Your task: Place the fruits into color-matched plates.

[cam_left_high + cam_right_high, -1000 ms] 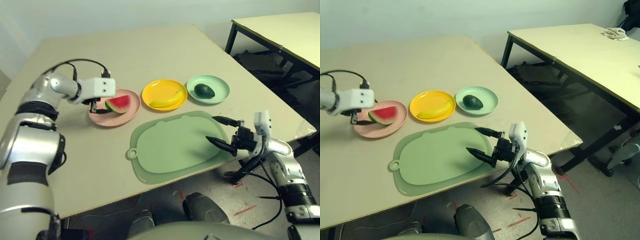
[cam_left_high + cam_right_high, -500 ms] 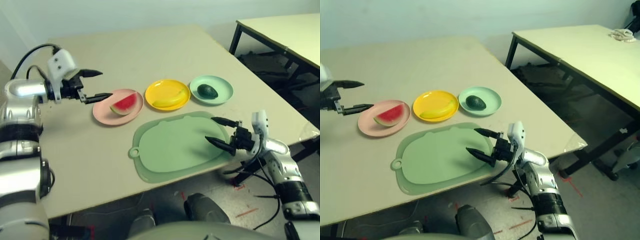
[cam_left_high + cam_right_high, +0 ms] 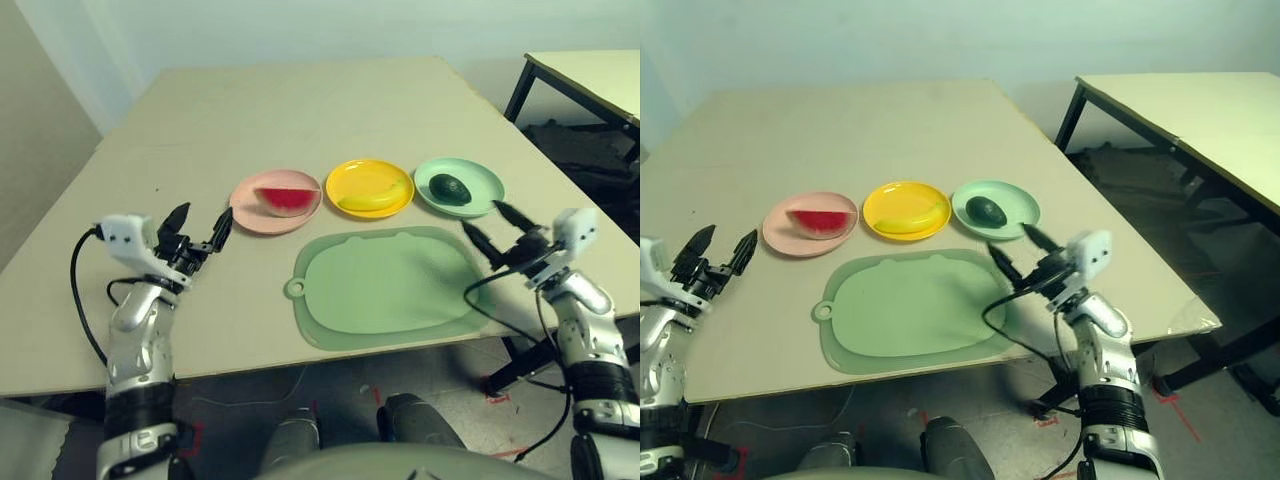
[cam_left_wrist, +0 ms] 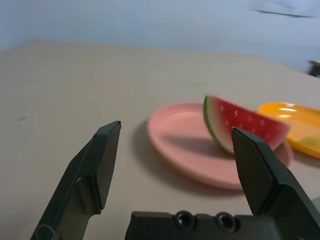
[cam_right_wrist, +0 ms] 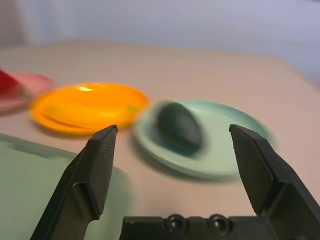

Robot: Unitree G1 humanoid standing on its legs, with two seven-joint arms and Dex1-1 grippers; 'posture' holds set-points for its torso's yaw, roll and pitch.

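1. Counter point(image 3: 330, 100): beige, carries every item listed.

2. Mat point(image 3: 385, 285): pale green, rounded, ring tab at its left; bare. It lies near the front edge, between the two arms and just in front of the plate row. Judged a staging surface, now vacated.

3. Plates, one row behind the mat:
- pink plate point(image 3: 250, 203), at the robot's left;
- yellow plate point(image 3: 345, 183), middle;
- mint plate point(image 3: 485, 182), at the right.

4. Fruits, each resting in its matching plate:
- watermelon wedge point(image 3: 286, 197), rind toward the near side;
- banana point(image 3: 375, 196), lying along the plate's curve;
- avocado point(image 3: 452, 188), on its side.
Sorting judged complete.

5. Left tool point(image 3: 197, 232): fingers spread wide, empty, over bare counter just beside the pink plate.

6. Right tool point(image 3: 488, 230): fingers spread wide, empty, by the mat's right corner, near the mint plate.

7. Surroundings: second table point(image 3: 1200, 110) well apart at right. Nothing obstructs either arm.
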